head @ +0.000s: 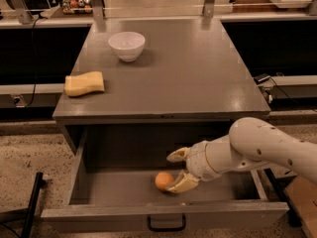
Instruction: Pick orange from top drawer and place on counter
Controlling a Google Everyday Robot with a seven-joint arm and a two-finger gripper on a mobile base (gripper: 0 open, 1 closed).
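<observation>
The orange (164, 180) lies on the floor of the open top drawer (99, 187), near the middle front. The drawer's front panel carries a black loop handle (166, 224). My gripper (177, 169) reaches in from the right on a white arm (262, 148). It is open. Its lower finger (183, 183) touches the orange's right side and its upper finger (178, 154) stands above and behind the fruit. The counter (193, 73) is the grey top above the drawer.
A white bowl (127, 45) stands at the counter's back left. A yellow sponge (84, 83) lies at its left edge. A black bar (30, 202) leans left of the drawer. Shelving and cables run behind the cabinet.
</observation>
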